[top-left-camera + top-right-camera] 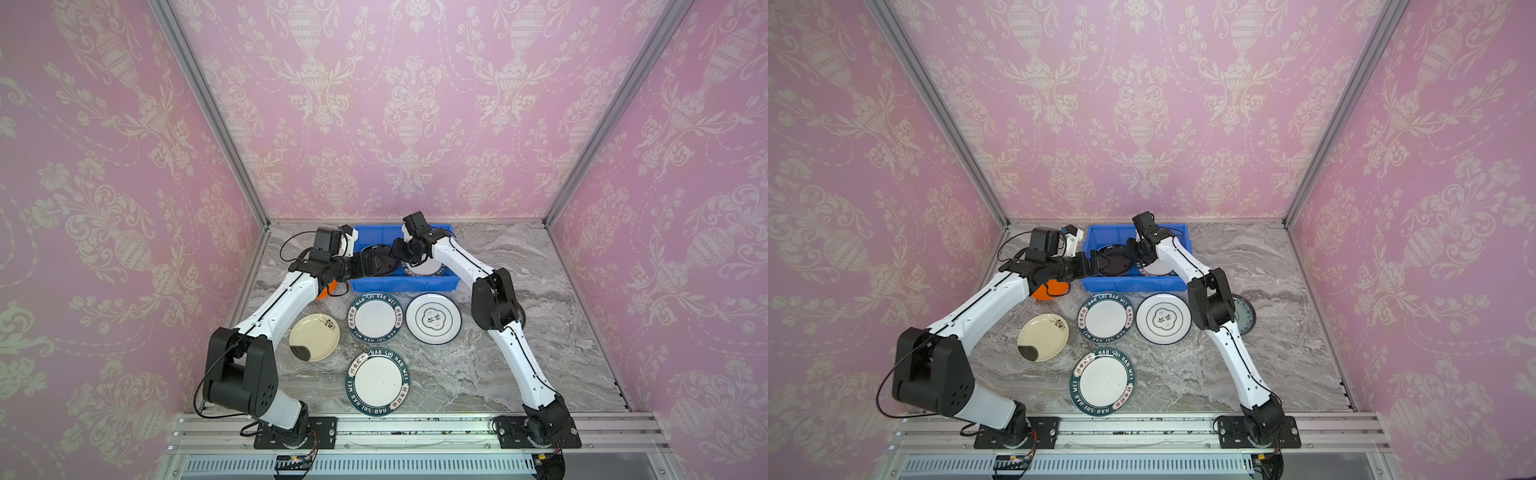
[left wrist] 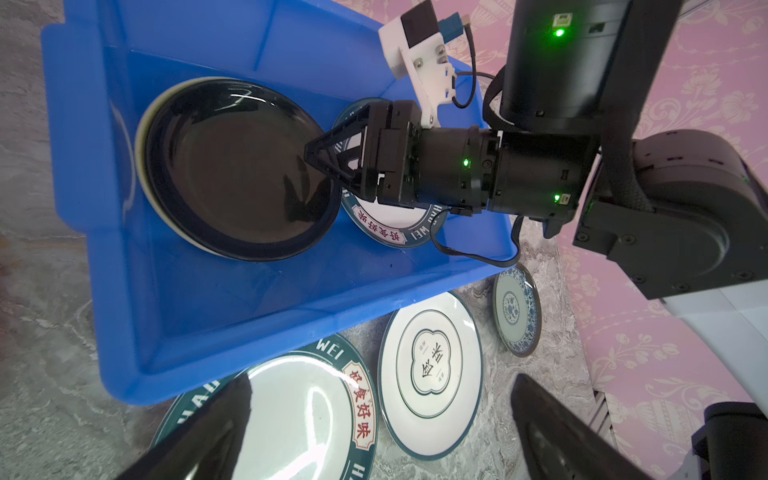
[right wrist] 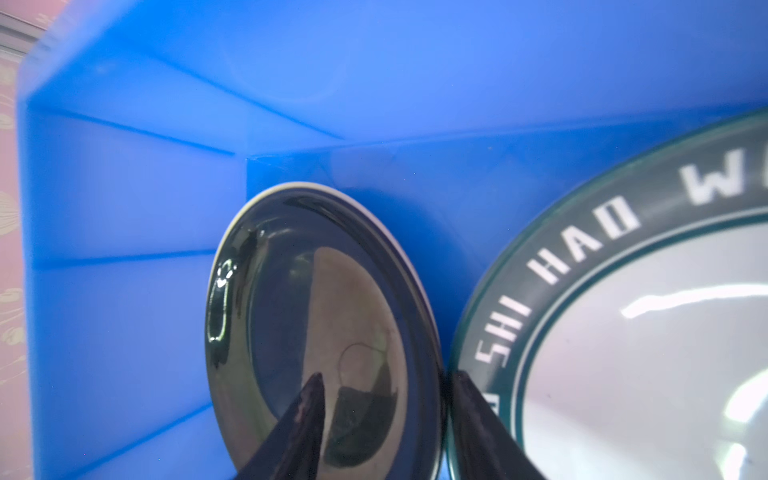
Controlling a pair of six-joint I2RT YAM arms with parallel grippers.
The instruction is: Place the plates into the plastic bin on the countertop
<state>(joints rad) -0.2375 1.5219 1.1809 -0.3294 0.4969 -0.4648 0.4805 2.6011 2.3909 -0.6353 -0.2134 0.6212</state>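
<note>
Pink damask wallpaper (image 1: 415, 104) closes in three sides of a grey marble bench (image 1: 478, 374). The blue plastic bin (image 1: 395, 284) sits at the middle of the bench's back edge.

Three plates lie in the bin. A black plate (image 2: 232, 166) is stacked on a cream plate (image 2: 139, 145), of which only the rim shows. A teal-lettered plate (image 2: 390, 220) lies just beside them.

The right gripper (image 3: 386, 374) is down in the bin. Its jaws stand partly apart on either side of the black plate's rim and are not clamping it, so that plate looks set down. The left gripper (image 2: 382, 380) hangs over the bin's front wall, spread wide and holding nothing.

Six plates are left on the bench in front of the bin:
- two teal-lettered plates, one (image 1: 375, 318) just before the bin and one (image 1: 377, 381) nearer the front edge
- the emblem plate (image 1: 433, 319)
- a cream floral plate (image 1: 314, 336)
- an orange plate (image 1: 1050, 289), half hidden under the left arm
- a blue-patterned plate (image 1: 1245, 313), behind the right arm

By that count the task is about a third done.
</note>
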